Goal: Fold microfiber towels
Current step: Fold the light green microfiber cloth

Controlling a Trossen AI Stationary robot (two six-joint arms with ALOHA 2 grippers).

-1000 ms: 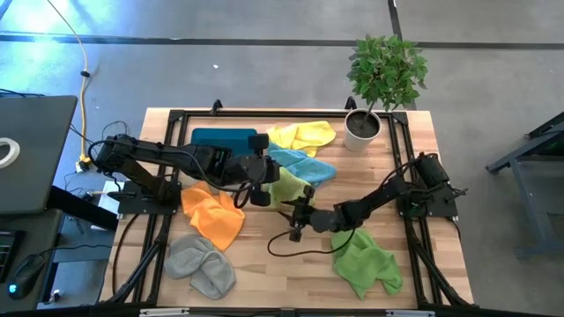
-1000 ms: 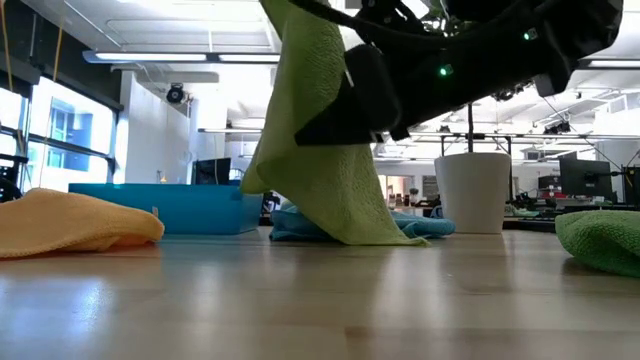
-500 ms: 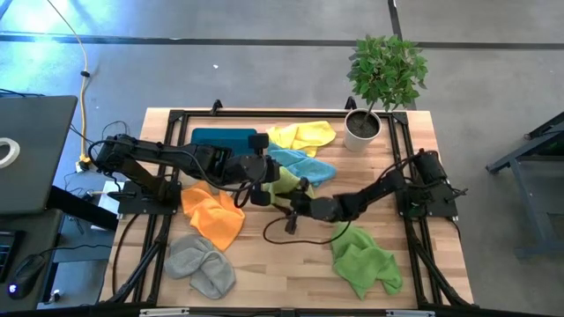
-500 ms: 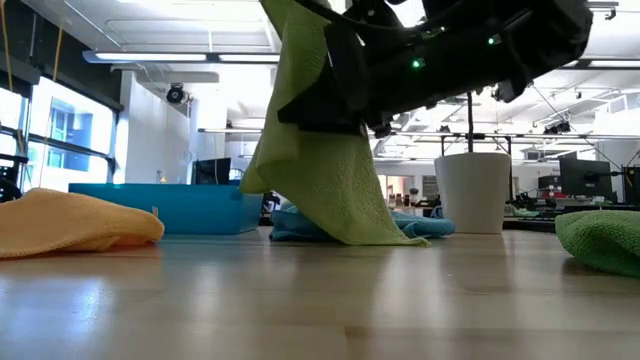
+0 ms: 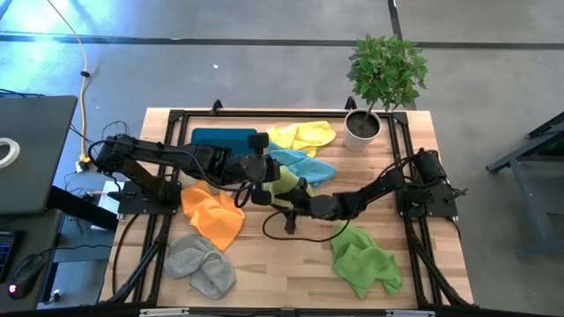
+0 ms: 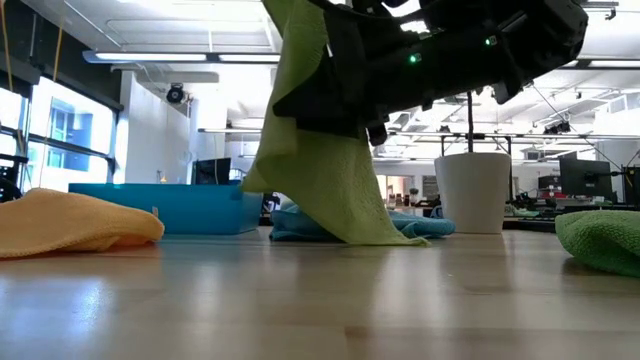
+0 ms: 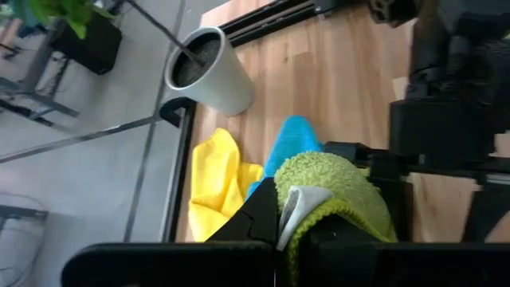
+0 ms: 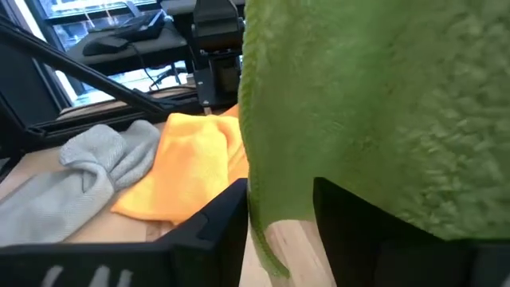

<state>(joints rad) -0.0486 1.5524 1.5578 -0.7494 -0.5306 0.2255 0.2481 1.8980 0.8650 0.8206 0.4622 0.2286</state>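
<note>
The light green towel [image 6: 320, 170] is held up, its lower edge touching the table in front of the light blue towel [image 5: 304, 165]. The left gripper [image 7: 287, 219] is clamped on its top corner, as only the left wrist view shows. The right gripper [image 8: 279, 211] is seen with its 2 fingers astride the hanging edge, parted; the high view hides this.

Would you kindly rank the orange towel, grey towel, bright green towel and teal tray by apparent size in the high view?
Bright green towel looks largest. Orange towel and grey towel look too alike to rank. Teal tray looks smallest, though the left arm partly covers it.
</note>
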